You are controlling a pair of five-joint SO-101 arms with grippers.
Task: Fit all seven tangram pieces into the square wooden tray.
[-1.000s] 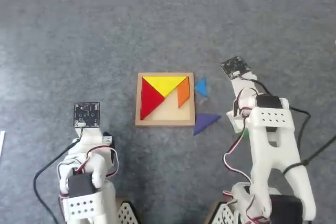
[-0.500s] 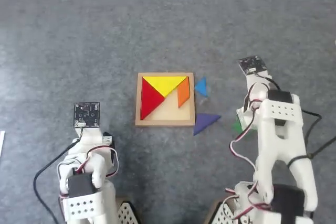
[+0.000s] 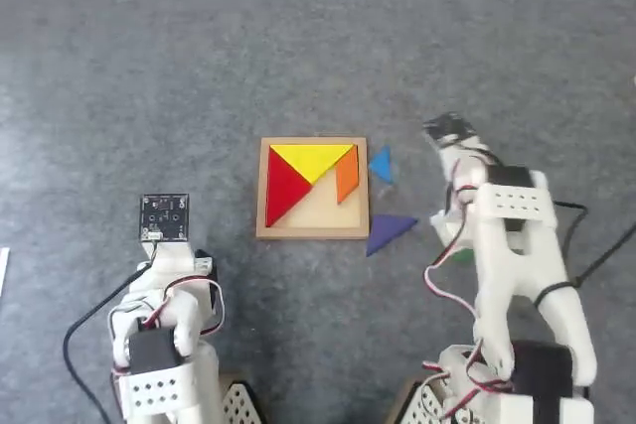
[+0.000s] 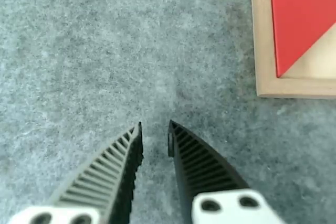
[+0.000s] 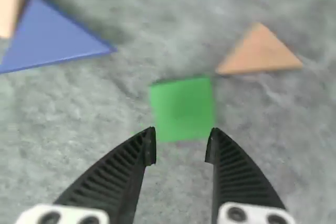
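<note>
Here, amid open carpet (image 5: 63,114): right gripper (image 5: 180,145) spread at green square's (image 5: 181,107) edge; left gripper (image 4: 155,139) slightly parted, empty.

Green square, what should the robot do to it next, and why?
Probably ease the right gripper down and forward so its open jaws straddle the green square, then close. The square lies loose on the carpet just past its tips, untouched, and the tray has bare room for it.
</note>
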